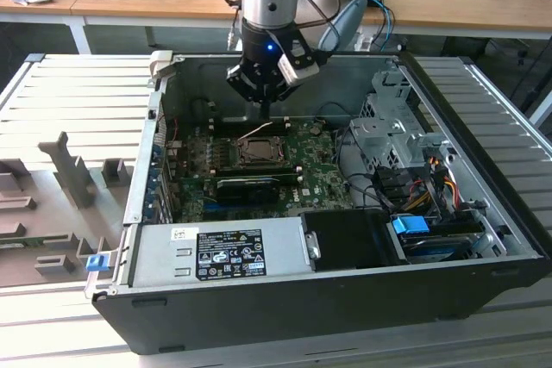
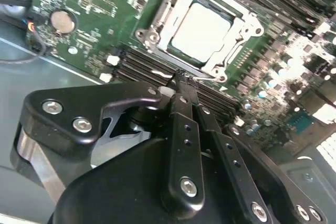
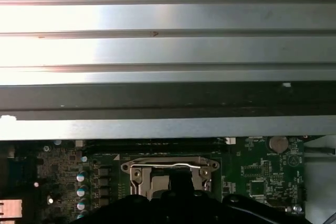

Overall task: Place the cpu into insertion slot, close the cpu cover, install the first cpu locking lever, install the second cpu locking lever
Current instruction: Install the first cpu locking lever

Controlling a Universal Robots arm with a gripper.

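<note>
The cpu (image 2: 202,27), pale and square, lies in the insertion slot (image 1: 259,152) on the green board. The cpu cover (image 2: 157,22), a metal frame, lies flat around it. In the exterior view my gripper (image 1: 263,108) hangs just above the far edge of the slot. Its black fingers (image 2: 184,108) are pressed together, with the gripper's tip (image 2: 181,75) at a thin wire locking lever (image 2: 207,77) along the slot's edge. That lever (image 1: 256,131) stands raised and also crosses the slot (image 3: 152,182) as a bright wire (image 3: 168,166). Whether the tip touches it I cannot tell.
The board sits inside an open computer case (image 1: 483,127). A power supply (image 1: 224,252) lies along the near side, and a drive cage with cables (image 1: 414,161) is at the exterior view's right. Black memory slots (image 2: 136,66) run beside the socket. A grey ribbed table (image 1: 60,101) surrounds the case.
</note>
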